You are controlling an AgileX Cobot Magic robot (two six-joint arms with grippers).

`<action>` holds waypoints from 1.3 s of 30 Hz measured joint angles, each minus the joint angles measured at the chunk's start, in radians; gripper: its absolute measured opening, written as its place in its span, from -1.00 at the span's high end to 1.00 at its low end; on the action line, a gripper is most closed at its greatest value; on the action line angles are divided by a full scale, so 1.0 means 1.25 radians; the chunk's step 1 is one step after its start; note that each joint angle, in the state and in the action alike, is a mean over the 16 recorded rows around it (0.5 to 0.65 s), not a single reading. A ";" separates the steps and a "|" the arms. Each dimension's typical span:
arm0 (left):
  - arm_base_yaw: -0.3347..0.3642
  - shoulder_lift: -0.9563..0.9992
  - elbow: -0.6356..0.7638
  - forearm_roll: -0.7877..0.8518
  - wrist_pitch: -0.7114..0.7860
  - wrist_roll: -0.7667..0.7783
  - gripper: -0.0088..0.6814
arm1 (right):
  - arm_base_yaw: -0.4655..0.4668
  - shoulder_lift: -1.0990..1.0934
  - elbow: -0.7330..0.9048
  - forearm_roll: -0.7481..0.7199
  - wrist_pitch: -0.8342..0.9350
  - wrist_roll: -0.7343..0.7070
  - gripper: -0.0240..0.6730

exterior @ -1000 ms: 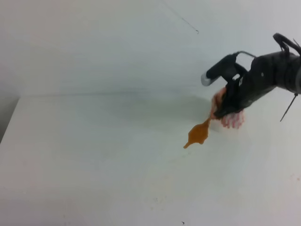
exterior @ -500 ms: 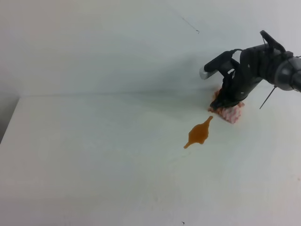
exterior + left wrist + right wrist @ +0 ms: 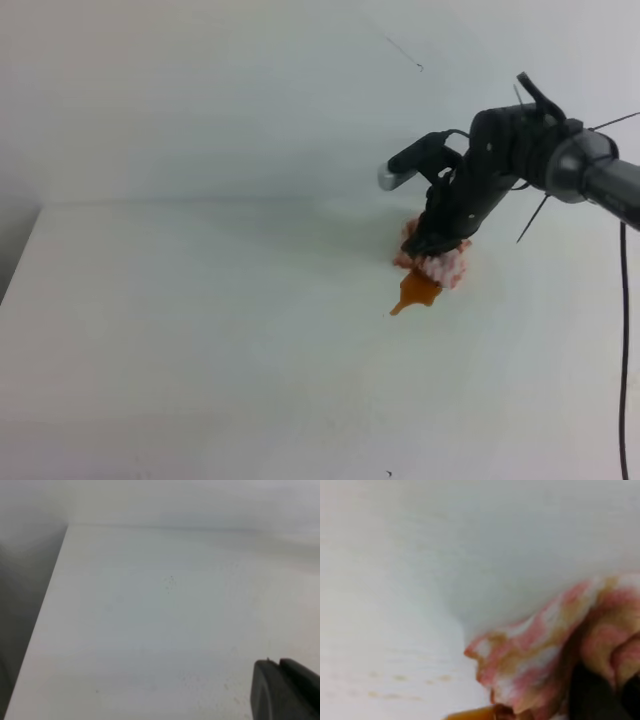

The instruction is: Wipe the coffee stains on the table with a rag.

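Right claw (image 3: 432,248) is clamping down on the rag (image 3: 440,266), jaws pinched together on a bunched-up fold of it, and pressing the cloth onto the counter (image 3: 200,330). From the high view the rag is sitting directly under the claw tips, its pink-and-white pattern spilling out just below and to either side of them. The coffee stain (image 3: 414,293) is poking out from under the rag's near edge, so it is lying just in front of the claw, touching the cloth, with its thin tail trailing off further toward the near-left.

The right wrist view is blurry, but it is showing the same thing: the crumpled rag (image 3: 555,645) with tan-brown patches already soaked in, and a sliver of amber liquid (image 3: 470,713) at the bottom edge, right against the cloth.

My read is that the wipe itself is happening now, with the rag only covering the far end of the blot so far. Most of the puddle is sitting uncovered. The next move probably calls for dragging the rag toward the near-left, along the length of the stain, while pressing down so the cloth soaks it up instead of smearing it.

Left claw (image 3: 285,690) is only peeking into the corner of its own camera, well away from the action, and I can't tell if it's open or closed.
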 joint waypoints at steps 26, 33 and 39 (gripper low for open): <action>0.000 0.004 -0.007 0.000 0.003 0.000 0.97 | 0.070 -0.067 0.157 -0.057 0.052 0.153 0.83; 0.000 0.004 -0.007 0.000 0.003 0.000 0.97 | -0.026 -0.155 0.310 -0.112 -0.003 0.186 0.84; 0.000 0.004 -0.007 0.000 0.003 0.000 0.97 | -0.083 -0.215 0.409 -0.138 -0.052 0.204 0.84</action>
